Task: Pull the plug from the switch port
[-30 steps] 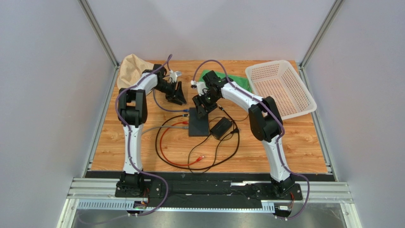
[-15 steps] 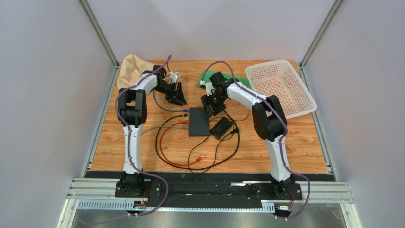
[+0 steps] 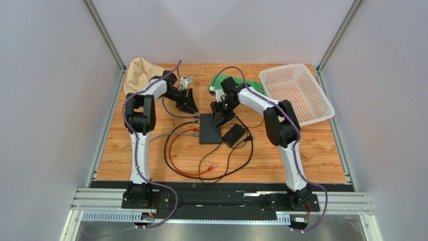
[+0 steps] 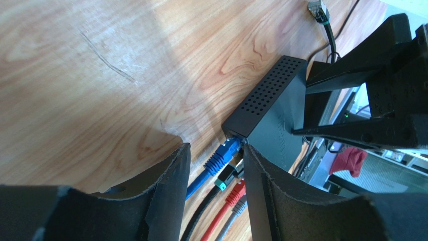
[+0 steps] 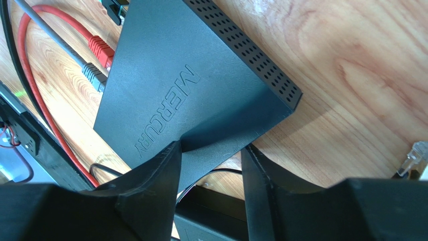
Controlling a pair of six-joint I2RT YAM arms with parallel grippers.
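The flat black switch (image 3: 209, 132) lies mid-table; the left wrist view (image 4: 274, 113) shows it too. Blue (image 4: 222, 154), black (image 4: 228, 175), red (image 4: 235, 193) and grey plugs sit in the ports on its left side. My left gripper (image 3: 189, 104) is open just left of and behind the switch. In its wrist view the gripper (image 4: 216, 150) has the blue and black plugs in the gap between its fingers, touching neither. My right gripper (image 3: 219, 115) is open over the switch's far right corner, with the right edge between its fingers (image 5: 210, 150).
A thicker black power adapter (image 3: 234, 134) lies right of the switch. Red and black cables loop (image 3: 201, 160) in front of it. A loose clear plug (image 5: 413, 156) lies on the wood. A white basket (image 3: 296, 93), green cloth (image 3: 251, 85) and beige cloth (image 3: 138, 73) lie at the back.
My right gripper shifted slightly over the switch's far right corner and settled lower there. My left gripper edged slightly right toward the ports.
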